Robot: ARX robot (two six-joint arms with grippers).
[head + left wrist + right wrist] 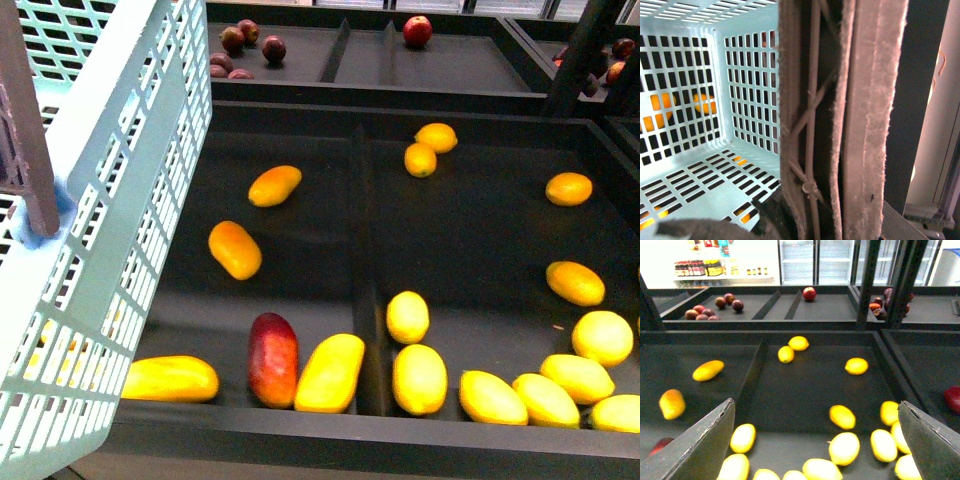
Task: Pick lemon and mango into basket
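The pale turquoise basket [120, 200] hangs tilted at the front view's left, lifted above the bin. My left gripper [820, 210] is shut on its brown handle [860, 125]; no fruit lies inside the basket [695, 190]. A plain yellow mango [330, 372] lies at the front of the left compartment, beside a red-blushed one [272, 359]. Several lemons lie in the right compartment, one [408, 317] close to the divider. My right gripper [820, 450] is open above the lemons, with several below the gap. Neither arm shows in the front view.
Orange-yellow mangoes [235, 249] lie further back in the left compartment. A raised divider [365, 260] separates the two compartments. The shelf behind holds dark red fruits [245, 45] and a red apple [417, 30]. A dark post [585, 50] stands at the right.
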